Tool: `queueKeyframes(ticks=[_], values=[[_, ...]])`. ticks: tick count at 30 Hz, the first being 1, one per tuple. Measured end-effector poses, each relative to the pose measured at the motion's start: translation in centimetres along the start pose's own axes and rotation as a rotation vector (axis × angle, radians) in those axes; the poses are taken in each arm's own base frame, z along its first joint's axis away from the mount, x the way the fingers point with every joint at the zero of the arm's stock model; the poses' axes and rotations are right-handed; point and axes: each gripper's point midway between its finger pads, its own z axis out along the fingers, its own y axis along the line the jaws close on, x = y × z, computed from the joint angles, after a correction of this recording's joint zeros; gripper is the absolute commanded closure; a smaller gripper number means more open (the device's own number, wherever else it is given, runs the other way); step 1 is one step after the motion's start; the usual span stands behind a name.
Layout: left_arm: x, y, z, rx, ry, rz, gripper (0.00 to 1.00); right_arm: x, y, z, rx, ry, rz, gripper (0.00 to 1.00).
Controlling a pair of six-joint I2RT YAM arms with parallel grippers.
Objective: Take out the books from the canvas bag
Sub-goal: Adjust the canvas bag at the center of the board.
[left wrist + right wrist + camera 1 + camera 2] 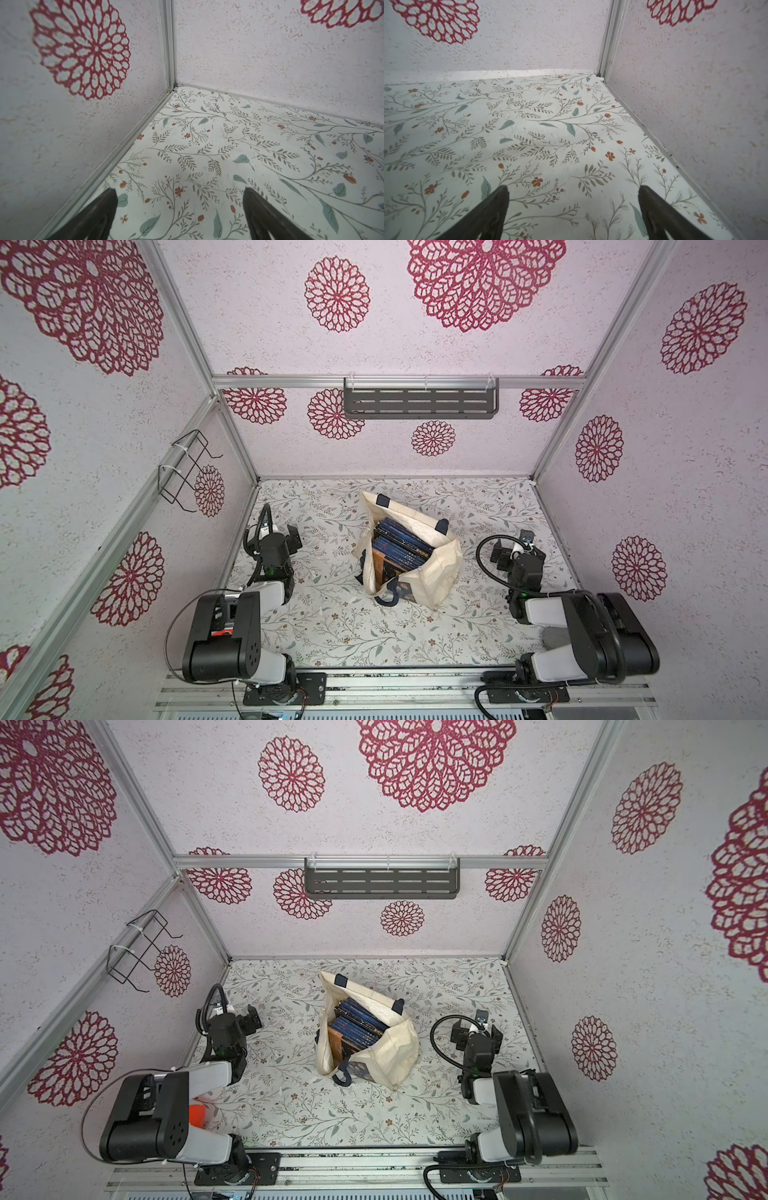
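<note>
Floral surface [332, 626] carries the canvas bag [432, 572] mid-scene, its open mouth stretched near to far, the books [399, 545] standing inside. Your left tool [179, 192] and right tool [573, 190], both spread and empty, flank it, the right one nearer.

Black-and-white arms [266, 593], looped black cables [478, 552]
</note>
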Motion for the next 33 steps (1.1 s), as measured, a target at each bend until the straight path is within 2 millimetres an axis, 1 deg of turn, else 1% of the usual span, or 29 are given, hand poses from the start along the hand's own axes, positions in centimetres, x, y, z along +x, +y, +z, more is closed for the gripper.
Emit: queueKeyframes(ticks=[2, 4, 5, 7, 9, 12, 15, 19, 21, 23, 26, 28, 31, 33], values=[[-3.5, -0.7, -0.8, 0.015, -0.042, -0.043, 0.02, -3.7, 0.0, -0.8, -0.009, -0.081, 0.039, 0.01], [-6.0, -1.3, -1.8, 0.049, -0.069, -0.096, 0.02, -6.7, -0.1, -1.8, -0.020, -0.154, 0.094, 0.01], [-7.2, -1.5, -2.5, 0.068, -0.084, -0.137, 0.02, -7.8, -0.1, -2.1, -0.028, -0.173, 0.124, 0.01], [-8.3, -1.5, -3.3, 0.076, -0.069, -0.254, 0.02, -9.5, 0.3, -2.5, -0.061, -0.181, 0.192, 0.01], [-9.0, -1.6, -3.9, 0.089, -0.022, -0.351, 0.02, -11.1, 0.9, -2.8, -0.111, -0.179, 0.285, 0.01], [-9.9, -1.8, -4.8, 0.114, 0.012, -0.467, 0.02, -12.7, 1.3, -3.6, -0.166, -0.168, 0.471, 0.01], [-10.0, -2.8, -5.8, 0.194, 0.046, -0.539, 0.02, -12.8, 2.1, -4.3, -0.236, -0.148, 0.594, 0.01], [-9.2, -5.1, -6.9, 0.273, 0.130, -0.564, 0.02, -11.2, 3.3, -4.1, -0.266, -0.031, 0.627, 0.02], [-9.1, -7.2, -8.0, 0.322, 0.163, -0.543, 0.02, -11.2, 4.2, -4.1, -0.283, 0.025, 0.621, 0.03], [-9.2, -9.8, -9.4, 0.383, 0.194, -0.510, 0.02, -11.8, 5.3, -4.2, -0.308, 0.066, 0.611, 0.02], [-9.9, -12.9, -11.3, 0.449, 0.223, -0.462, 0.02, -12.4, 6.7, -4.8, -0.349, 0.118, 0.598, 0.01], [-10.6, -14.2, -12.3, 0.473, 0.230, -0.430, 0.02, -12.1, 7.6, -5.3, -0.371, 0.162, 0.588, 0.01], [-11.4, -15.6, -13.5, 0.500, 0.237, -0.376, 0.02, -11.3, 9.0, -6.2, -0.401, 0.247, 0.563, 0.01], [-11.8, -16.2, -14.2, 0.511, 0.240, -0.339, 0.02, -11.1, 10.1, -7.1, -0.425, 0.293, 0.551, 0.01]])
